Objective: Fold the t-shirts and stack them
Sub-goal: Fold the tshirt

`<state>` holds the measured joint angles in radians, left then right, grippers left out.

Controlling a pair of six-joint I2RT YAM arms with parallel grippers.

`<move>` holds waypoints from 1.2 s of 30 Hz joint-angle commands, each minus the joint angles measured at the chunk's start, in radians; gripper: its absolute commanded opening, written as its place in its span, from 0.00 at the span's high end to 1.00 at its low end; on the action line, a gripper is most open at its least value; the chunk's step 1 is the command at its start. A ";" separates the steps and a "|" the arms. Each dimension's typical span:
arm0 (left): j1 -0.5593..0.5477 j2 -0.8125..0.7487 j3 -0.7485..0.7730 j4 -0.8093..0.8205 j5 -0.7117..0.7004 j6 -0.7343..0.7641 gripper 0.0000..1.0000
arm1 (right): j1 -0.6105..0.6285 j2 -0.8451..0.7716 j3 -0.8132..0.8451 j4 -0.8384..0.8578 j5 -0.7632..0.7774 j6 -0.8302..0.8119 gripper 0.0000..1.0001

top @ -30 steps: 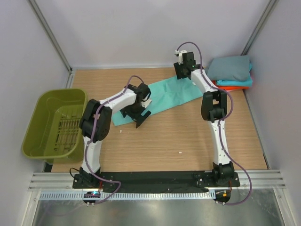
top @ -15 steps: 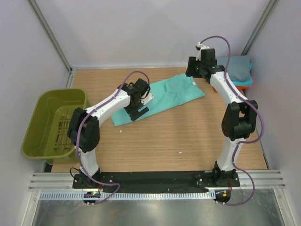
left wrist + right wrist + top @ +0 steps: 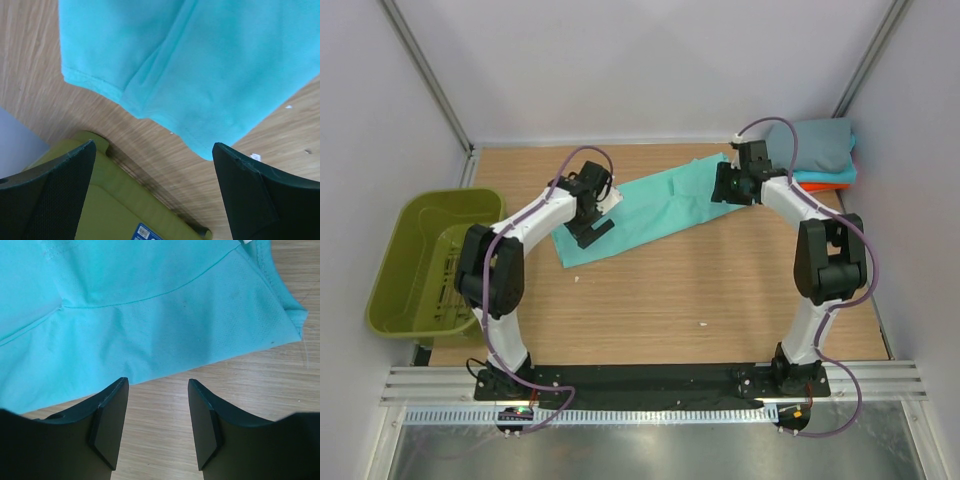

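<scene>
A mint-green cloth t-shirt (image 3: 650, 205) lies flat across the far middle of the wooden table (image 3: 670, 290). Over its left end the left pincer (image 3: 592, 232) gapes wide, empty. Over its right end the right pincer (image 3: 725, 188) stands half-open, empty. The blue label (image 3: 146, 232) on the olive plastic basket (image 3: 125, 200) is unreadable.

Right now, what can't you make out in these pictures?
Top external: the grey shirt covers those under it; only cyan shirt and orange-red shirt edges show, count unclear.
Mint t-shirt: the left arm hides part of its left end from above; both wrist views crop it.
Basket, top external: the same arm's elbow covers part of its floor.
Blue label, left wrist: cut by the bottom edge, unreadable.
</scene>
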<state>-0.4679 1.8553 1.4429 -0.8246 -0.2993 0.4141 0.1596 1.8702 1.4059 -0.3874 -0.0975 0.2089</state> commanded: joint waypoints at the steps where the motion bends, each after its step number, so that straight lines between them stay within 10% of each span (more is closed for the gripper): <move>1: 0.034 -0.028 -0.007 0.065 -0.009 0.057 0.00 | -0.005 -0.066 -0.028 0.053 0.024 0.017 0.43; 36: -0.055 0.082 -0.097 0.134 -0.192 -0.003 0.10 | -0.026 0.437 0.372 0.076 0.004 -0.037 0.43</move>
<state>-0.4664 2.0006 1.3907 -0.7029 -0.4553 0.4454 0.1299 2.2459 1.7126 -0.3149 -0.0998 0.1928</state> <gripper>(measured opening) 0.901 0.569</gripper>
